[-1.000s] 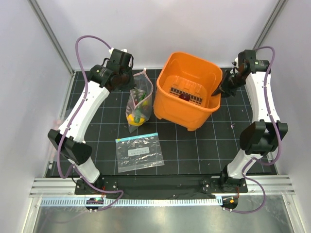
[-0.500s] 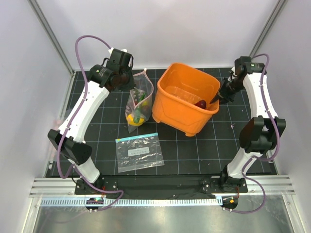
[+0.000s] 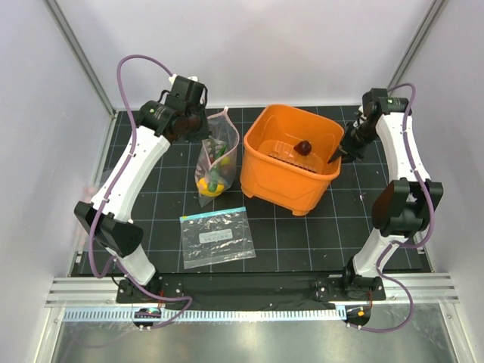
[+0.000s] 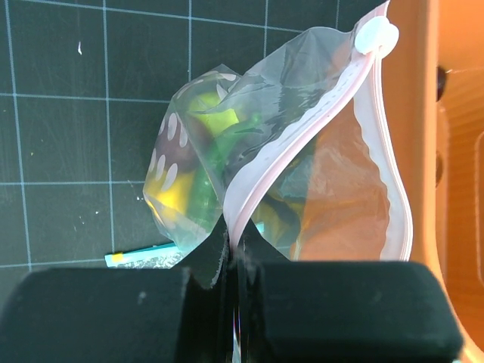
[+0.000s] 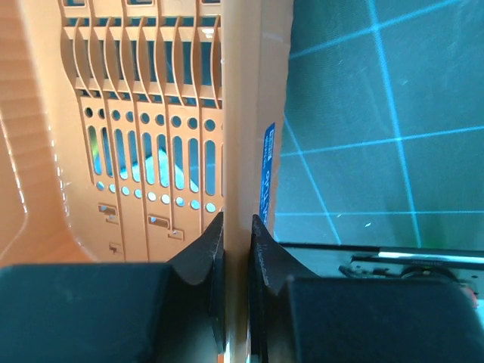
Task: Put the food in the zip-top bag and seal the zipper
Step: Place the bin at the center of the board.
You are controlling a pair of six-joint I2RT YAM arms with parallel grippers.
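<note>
Our left fingers (image 4: 208, 261) pinch the pink zipper's edge. The zip-top bag (image 3: 215, 155) stands mouth-up, long axis near upright, beside the orange basket (image 3: 253, 170). Right fingers (image 5: 198, 257) clamp its rim, with the dark maroon piece (image 3: 302, 146) inside.

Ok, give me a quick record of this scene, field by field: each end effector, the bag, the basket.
left end effector: shut on the pink zipper edge of the zip-top bag
right end effector: shut on the orange basket rim
zip-top bag: mouth open, yellow pepper inside
orange basket: holds dark maroon piece
spare bag: teal strip, lying flat
</note>
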